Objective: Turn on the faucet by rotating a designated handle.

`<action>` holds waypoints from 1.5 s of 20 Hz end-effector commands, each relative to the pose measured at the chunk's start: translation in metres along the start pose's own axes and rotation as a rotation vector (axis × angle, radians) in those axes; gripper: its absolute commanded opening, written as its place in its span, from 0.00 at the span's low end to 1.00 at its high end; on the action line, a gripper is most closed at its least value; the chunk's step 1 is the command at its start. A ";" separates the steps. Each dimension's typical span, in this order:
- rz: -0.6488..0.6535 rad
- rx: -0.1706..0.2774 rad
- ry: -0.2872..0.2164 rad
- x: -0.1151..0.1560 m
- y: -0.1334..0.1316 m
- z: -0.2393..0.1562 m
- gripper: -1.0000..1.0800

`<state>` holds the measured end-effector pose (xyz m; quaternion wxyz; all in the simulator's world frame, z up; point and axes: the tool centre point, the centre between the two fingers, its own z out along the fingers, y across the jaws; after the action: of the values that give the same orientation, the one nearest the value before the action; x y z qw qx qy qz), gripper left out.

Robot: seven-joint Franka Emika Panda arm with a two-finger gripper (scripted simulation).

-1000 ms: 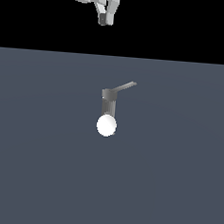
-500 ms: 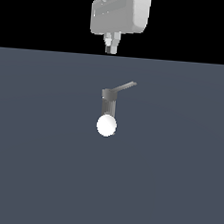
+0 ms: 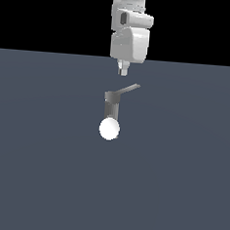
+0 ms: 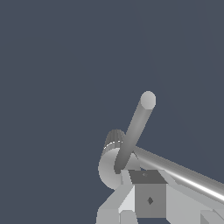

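The faucet [image 3: 111,106] is a short dark grey column with a blocky head and a glowing white ball [image 3: 109,128] at its lower end. Its handle [image 3: 127,90], a thin light grey bar, juts toward the exterior view's right. My gripper [image 3: 123,70] hangs just above the handle and touches nothing; its fingers look pressed together and hold nothing. In the wrist view the ribbed column [image 4: 113,146], the round-ended handle [image 4: 138,127] and the shiny long pipe [image 4: 183,175] lie just beyond my fingertips [image 4: 150,197].
A flat blue-grey floor [image 3: 44,170] spreads all around the faucet. The pale robot arm [image 3: 131,30] comes down from the top of the exterior view, against a black background.
The gripper has descended from the top edge of the exterior view to just above the handle. The faucet and its handle have not moved.
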<state>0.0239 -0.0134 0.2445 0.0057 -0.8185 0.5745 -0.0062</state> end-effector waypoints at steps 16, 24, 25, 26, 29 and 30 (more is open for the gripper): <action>0.285 -0.017 0.000 0.063 -0.029 0.063 0.00; 0.287 -0.018 0.000 0.063 -0.024 0.064 0.00; 0.287 -0.018 0.000 0.062 -0.021 0.064 0.00; 0.287 -0.018 0.000 0.062 -0.018 0.064 0.00; 0.287 -0.018 0.000 0.060 -0.010 0.064 0.00; 0.287 -0.018 0.000 0.059 -0.007 0.064 0.00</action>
<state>0.0577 -0.0657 0.1812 0.0007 -0.7281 0.6855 -0.0016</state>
